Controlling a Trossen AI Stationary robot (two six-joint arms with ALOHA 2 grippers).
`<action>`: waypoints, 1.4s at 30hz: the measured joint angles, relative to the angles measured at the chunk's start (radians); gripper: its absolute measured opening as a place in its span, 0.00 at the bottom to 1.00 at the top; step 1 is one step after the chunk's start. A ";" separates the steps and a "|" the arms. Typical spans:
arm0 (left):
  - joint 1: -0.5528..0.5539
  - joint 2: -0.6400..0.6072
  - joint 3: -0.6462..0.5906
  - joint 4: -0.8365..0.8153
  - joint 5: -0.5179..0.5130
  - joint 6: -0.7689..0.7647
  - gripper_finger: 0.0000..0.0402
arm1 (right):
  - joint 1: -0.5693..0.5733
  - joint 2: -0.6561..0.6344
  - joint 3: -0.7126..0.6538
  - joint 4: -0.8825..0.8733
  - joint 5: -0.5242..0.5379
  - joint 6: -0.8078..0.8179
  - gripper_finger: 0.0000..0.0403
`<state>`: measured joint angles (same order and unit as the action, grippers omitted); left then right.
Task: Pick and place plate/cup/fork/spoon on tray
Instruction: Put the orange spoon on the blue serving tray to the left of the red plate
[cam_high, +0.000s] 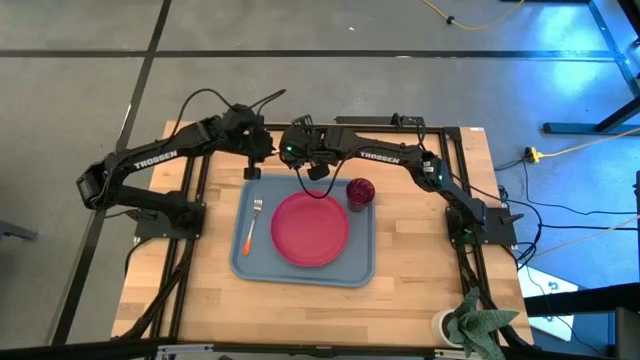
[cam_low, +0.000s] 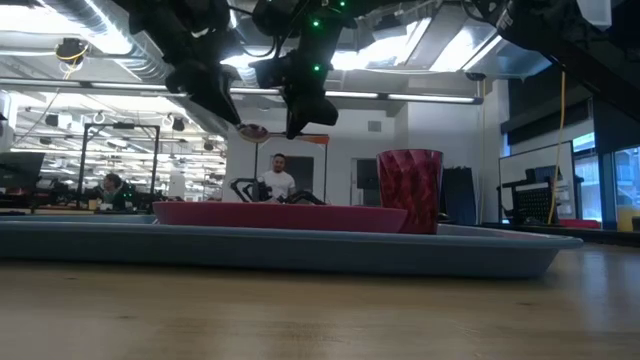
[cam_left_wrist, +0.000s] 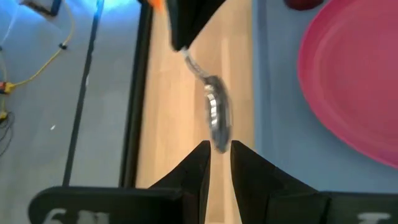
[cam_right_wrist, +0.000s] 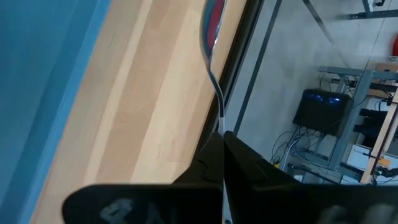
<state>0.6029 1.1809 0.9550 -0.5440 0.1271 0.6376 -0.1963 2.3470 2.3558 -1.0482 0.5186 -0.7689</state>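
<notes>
The blue-grey tray (cam_high: 356, 258) lies mid-table. On it rest the pink-red plate (cam_high: 310, 228), the fork (cam_high: 250, 228) to the plate's left, and the dark red cup (cam_low: 410, 188) upright at the tray's far right corner. Both grippers meet above the bare wood just beyond the tray's far edge. My right gripper (cam_right_wrist: 222, 137) is shut on the spoon (cam_left_wrist: 214, 109), whose silver bowl points at my left gripper (cam_left_wrist: 219, 149). My left gripper is open by a narrow gap, and the bowl's tip (cam_left_wrist: 219, 142) reaches just to its fingertips. My right gripper pinches the spoon's thin metal neck (cam_right_wrist: 219, 118) between its two shut fingers, slanting down from the table's far right. The bowl (cam_right_wrist: 210, 28) sticks out past the fingertips and the orange handle (cam_low: 315, 138) out behind them. The spoon hangs about level, clear of the table. My left gripper may touch the bowl's tip, but I cannot tell.
A white pot with a green leafy plant sits at the table's near right corner. Bare wood lies around the tray on all sides. In the low view, people (cam_low: 275, 182) show in the room behind the table.
</notes>
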 joint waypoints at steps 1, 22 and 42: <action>0.000 0.000 0.000 -0.004 0.007 0.000 0.14 | 0.000 0.000 0.000 0.000 0.000 0.000 0.00; -0.001 0.102 0.000 -0.003 0.017 -0.003 0.14 | 0.000 0.000 0.000 -0.003 -0.002 0.000 0.00; -0.015 0.105 0.001 0.027 -0.061 -0.016 0.01 | 0.000 0.000 0.000 0.008 0.018 -0.010 0.00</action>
<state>0.5884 1.2854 0.9556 -0.5170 0.0663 0.6211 -0.1960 2.3474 2.3560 -1.0398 0.5361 -0.7787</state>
